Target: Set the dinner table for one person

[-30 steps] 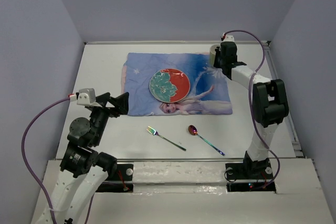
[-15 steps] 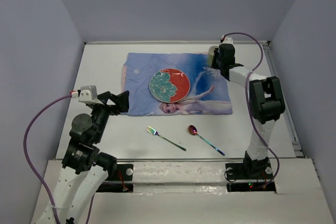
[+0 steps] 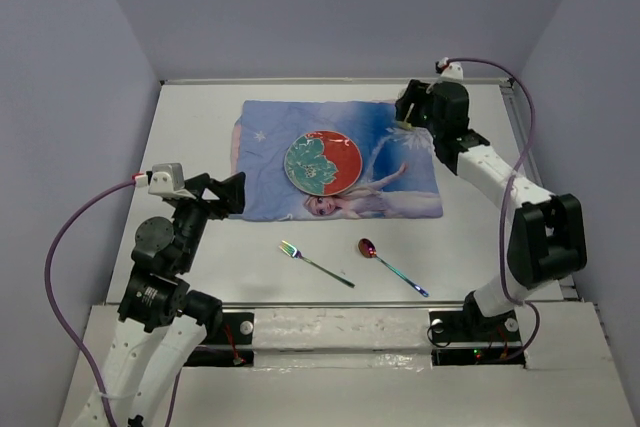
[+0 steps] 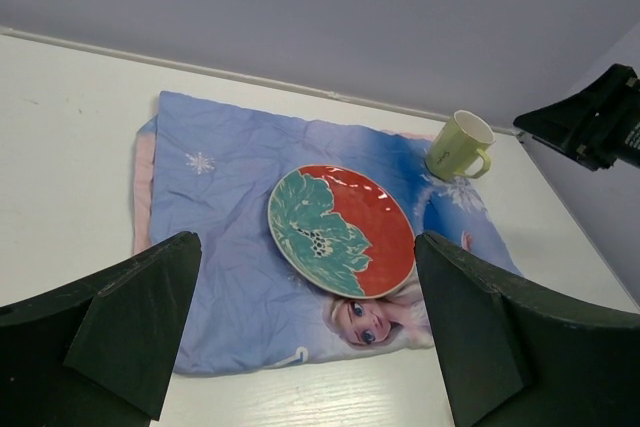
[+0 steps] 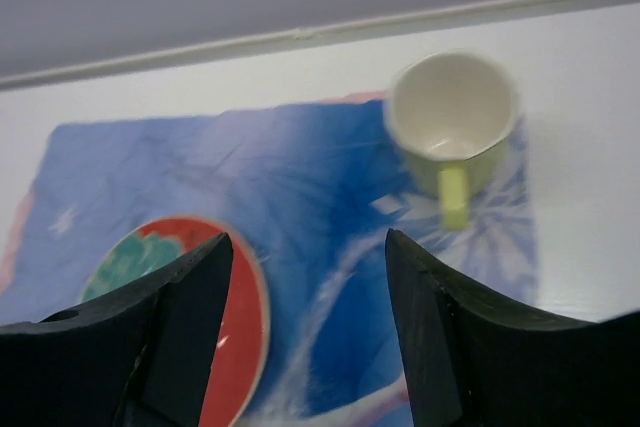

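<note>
Green mug stood upright just ahead of my right pincer, open and empty.
Under it lay the blue placemat; fork and spoon lay well behind it, shafts slanting, spoon nearer this arm.

A red-and-teal plate sits near the middle of a blue cartoon-princess placemat, while a pale green mug stands upright and empty on the cloth's far right corner, well apart from the plate. Off the cloth, near its near edge, a fork and a spoon with a rainbow sheen lie apart from each other, the fork to the left. Both are slanted, with their heads toward the far left.
</note>
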Motion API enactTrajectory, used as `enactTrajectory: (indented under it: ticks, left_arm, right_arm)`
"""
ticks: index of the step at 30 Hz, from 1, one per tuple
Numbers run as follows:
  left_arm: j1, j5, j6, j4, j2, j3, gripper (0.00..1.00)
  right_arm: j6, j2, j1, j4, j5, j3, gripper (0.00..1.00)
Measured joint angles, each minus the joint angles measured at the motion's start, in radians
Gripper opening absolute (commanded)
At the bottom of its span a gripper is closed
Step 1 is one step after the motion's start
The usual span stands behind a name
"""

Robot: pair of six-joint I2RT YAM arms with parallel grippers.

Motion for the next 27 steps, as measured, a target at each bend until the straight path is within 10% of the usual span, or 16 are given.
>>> enactTrajectory:
  ticks: [10,27]
  left_arm:
    - [0.006,0.008,0.0,0.002,-0.047,0.0,0.99]
    - [0.006,0.03,0.0,0.002,-0.074,0.0,0.99]
  right_arm:
    - [0.094,-0.206,0.463,-0.07,-0.101,-0.372,0.52]
    - [0.341,-0.515,0.507,-0.656,-0.103,-0.601,0.52]
